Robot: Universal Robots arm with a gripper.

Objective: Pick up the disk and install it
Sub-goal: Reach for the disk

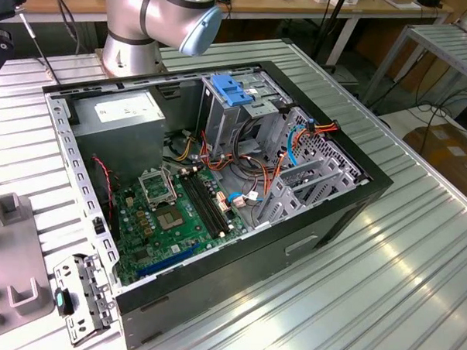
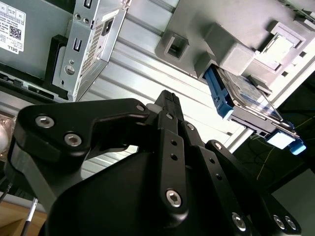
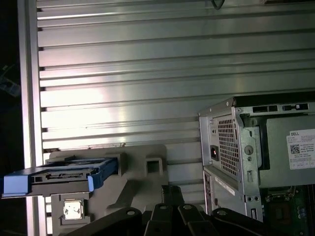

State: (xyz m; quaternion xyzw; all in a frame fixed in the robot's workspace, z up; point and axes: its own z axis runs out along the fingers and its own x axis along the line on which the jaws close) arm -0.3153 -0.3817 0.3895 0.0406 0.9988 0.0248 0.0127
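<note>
In both wrist views the disk (image 2: 238, 93) (image 3: 59, 173) is a black drive in a blue plastic frame. It rests in a slot of a grey fixture (image 2: 236, 46) (image 3: 145, 169) on the ribbed aluminium table. My gripper (image 2: 167, 97) (image 3: 170, 191) is shut with nothing between its fingers. It hovers above the table, apart from the disk, between the fixture and the open computer case (image 1: 218, 182) (image 3: 256, 147). Inside the case, an empty blue bracket (image 1: 231, 90) sits on top of the drive cage.
The arm's base (image 1: 135, 31) stands behind the case. Cables and a motherboard (image 1: 178, 211) fill the case floor, with a grey power supply (image 1: 120, 112) at the back. A loose metal panel (image 1: 77, 296) lies beside the grey fixture (image 1: 13, 251).
</note>
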